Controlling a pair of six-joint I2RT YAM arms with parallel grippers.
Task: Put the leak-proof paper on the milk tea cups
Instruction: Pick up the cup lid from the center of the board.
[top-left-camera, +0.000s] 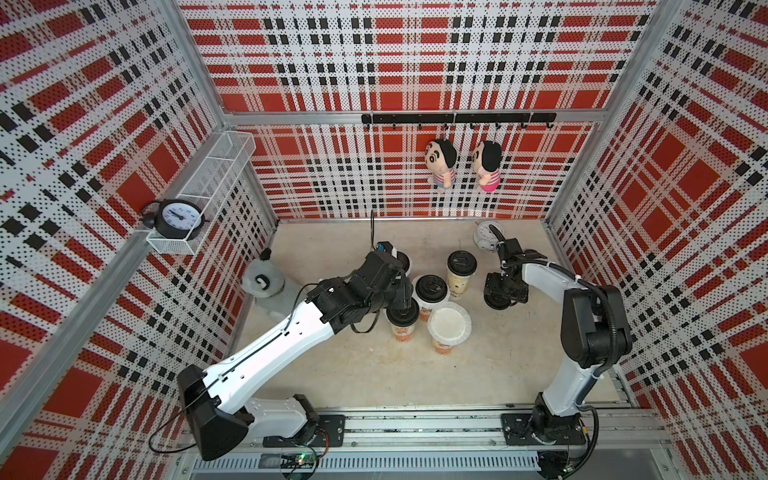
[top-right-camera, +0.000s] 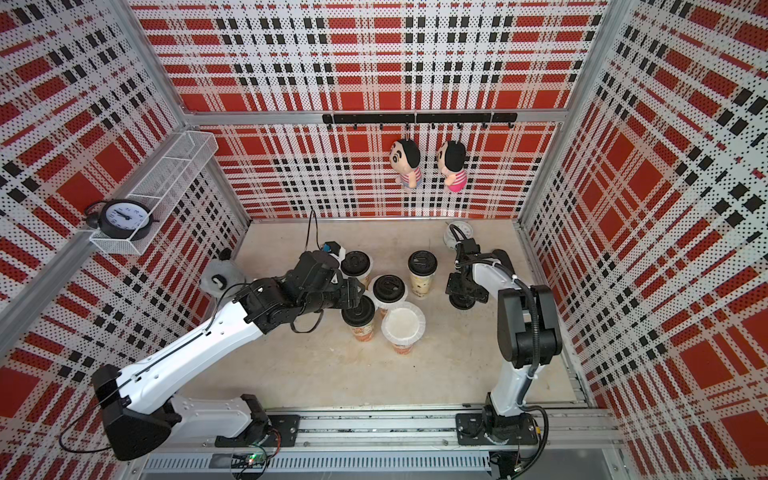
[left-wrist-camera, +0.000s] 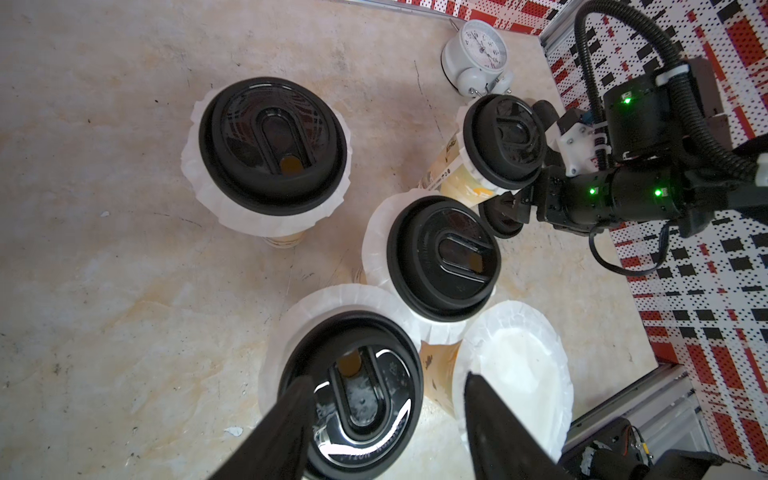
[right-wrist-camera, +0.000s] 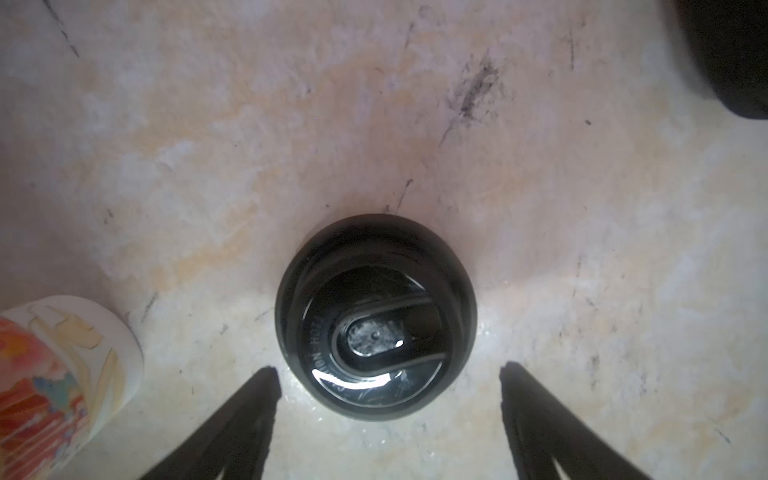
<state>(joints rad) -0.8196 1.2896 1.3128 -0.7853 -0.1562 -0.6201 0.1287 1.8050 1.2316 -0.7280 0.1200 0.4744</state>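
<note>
Beige table (top-left-camera: 332, 374); five milk tea cups (top-left-camera: 444, 345) clustered mid-table. On the near right cup the leak-proof paper (top-left-camera: 449, 323) lies bare over the mouth; on the other four it frills out under black lids (left-wrist-camera: 272, 145). The left gripper (left-wrist-camera: 387, 376), released, straddles the near left cup's lid, one finger clear of the rim. The right gripper (right-wrist-camera: 388, 370), jaws spread, hangs over a loose lid (right-wrist-camera: 376, 316) on the table, grasping nothing.
</note>
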